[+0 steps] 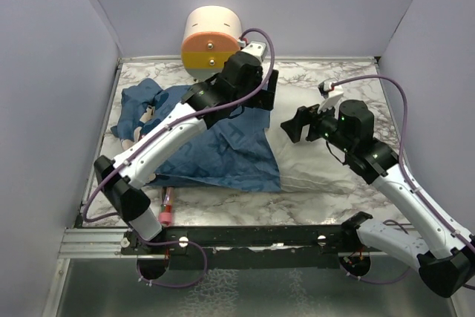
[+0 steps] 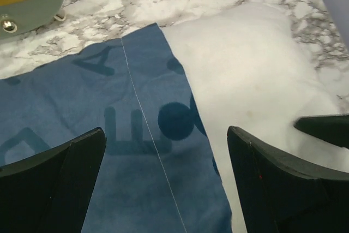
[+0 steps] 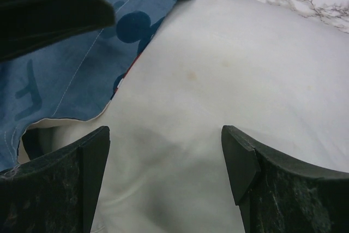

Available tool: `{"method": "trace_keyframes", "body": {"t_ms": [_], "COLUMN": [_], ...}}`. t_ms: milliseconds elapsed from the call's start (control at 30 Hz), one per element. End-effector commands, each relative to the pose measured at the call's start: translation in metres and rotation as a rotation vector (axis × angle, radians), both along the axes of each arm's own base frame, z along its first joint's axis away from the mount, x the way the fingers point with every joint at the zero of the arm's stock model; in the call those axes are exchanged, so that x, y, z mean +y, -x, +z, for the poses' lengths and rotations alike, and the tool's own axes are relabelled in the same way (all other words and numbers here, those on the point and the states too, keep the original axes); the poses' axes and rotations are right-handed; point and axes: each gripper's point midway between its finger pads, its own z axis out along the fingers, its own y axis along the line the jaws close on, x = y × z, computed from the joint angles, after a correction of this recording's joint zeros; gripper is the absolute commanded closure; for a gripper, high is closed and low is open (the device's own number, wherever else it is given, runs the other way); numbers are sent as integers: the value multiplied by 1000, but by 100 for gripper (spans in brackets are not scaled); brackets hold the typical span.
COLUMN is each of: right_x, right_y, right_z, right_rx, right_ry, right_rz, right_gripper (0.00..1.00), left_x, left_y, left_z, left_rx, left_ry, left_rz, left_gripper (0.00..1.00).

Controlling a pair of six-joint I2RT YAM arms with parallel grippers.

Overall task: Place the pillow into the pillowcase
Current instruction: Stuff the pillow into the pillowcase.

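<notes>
The blue pillowcase [image 1: 223, 154] lies spread on the left half of the table, and its printed edge [image 2: 109, 135] lies over the left end of the white pillow [image 1: 319, 161]. My left gripper [image 1: 261, 94] hangs open over that edge, one finger above blue cloth and the other above pillow [image 2: 256, 80], with nothing between them [image 2: 166, 145]. My right gripper [image 1: 300, 128] is open just above the pillow [image 3: 229, 69], holding nothing [image 3: 165, 140]. Blue pillowcase cloth [image 3: 65, 75] shows at its left, under the dark left gripper [image 3: 49, 9].
A cream-and-orange cylinder [image 1: 211, 38] stands at the back wall, close behind the left gripper. A small red object [image 1: 167, 209] lies near the front left edge of the marble table [image 1: 334, 206]. Purple walls close in the sides and the back.
</notes>
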Motion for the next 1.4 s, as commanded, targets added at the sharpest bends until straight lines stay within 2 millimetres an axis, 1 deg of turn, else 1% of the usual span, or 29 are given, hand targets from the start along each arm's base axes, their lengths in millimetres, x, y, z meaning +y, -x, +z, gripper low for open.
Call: {"method": "trace_keyframes", "body": {"t_ms": [0, 33, 67, 133, 200, 333, 400, 433, 467, 500, 533, 600, 667, 733, 767, 833, 900, 967, 1033, 1133, 1200, 1267, 1333, 1367], "right_x": [-12, -13, -13, -14, -14, -16, -17, -17, -17, -17, -17, -17, -15, -14, -13, -11, -9, -9, -13, -23, -30, -38, -38, -34], "right_y": [-1, 0, 0, 0, 0, 0, 0, 0, 0, 0, 0, -1, -2, -3, -3, -6, -11, -20, -30, -46, -51, -53, -48, -45], "right_z": [-5, -7, -8, -12, -15, -22, -24, -25, -25, -26, -26, -27, -27, -24, -22, -17, -11, -5, 0, -3, -14, -32, -61, -73], "right_rx": [20, 25, 29, 37, 42, 56, 56, 56, 55, 56, 57, 56, 52, 43, 35, 14, -14, -38, -56, -46, -11, 43, 112, 142], "right_ry": [3, 3, 1, 0, 3, 16, 21, 23, 25, 28, 30, 33, 35, 41, 47, 62, 84, 115, 155, 206, 216, 226, 238, 236], "right_rz": [-72, -75, -77, -80, -84, -90, -92, -91, -90, -90, -88, -86, -80, -70, -63, -44, -31, -35, -58, -108, -119, -118, -88, -60], "right_gripper": [18, 18, 18, 18, 18, 18, 18, 18, 18, 18, 18, 18, 18, 18, 18, 18, 17, 12, 9, 4, 4, 4, 5, 6], "left_x": [11, 6, 3, -6, -12, -9, -5, -4, -3, -2, -1, 1, 5, 7, 8, 5, 0, -9, -15, -20, -22, -22, -21, -20], "left_y": [-20, -26, -28, -30, -30, -31, -32, -32, -32, -33, -33, -32, -31, -29, -28, -26, -22, -14, -4, 7, 15, 21, 23, 24], "left_z": [-12, -26, -35, -47, -56, -71, -73, -72, -69, -66, -62, -57, -56, -54, -49, -32, -7, 21, 50, 80, 90, 96, 99, 96], "left_rx": [-38, -17, 0, 22, 36, 52, 47, 42, 37, 30, 25, 21, 23, 20, 13, -12, -50, -98, -139, -154, -148, -141, -138, -128], "left_ry": [-201, -237, -257, -273, -277, -340, -365, -369, -367, -363, -360, -357, -366, -367, -358, -314, -238, -132, 2, 179, 267, 346, 412, 435], "left_rz": [59, 61, 54, 22, -2, -14, -7, -7, 0, 5, 12, 20, 28, 27, 26, 11, -16, -66, -109, -166, -207, -231, -241, -247], "left_gripper": [1, 1, 1, 1, 1, 1, 5, 10, 18, 33, 45, 66, 83, 91, 93, 95, 98, 100, 100, 100, 100, 100, 100, 100]}}
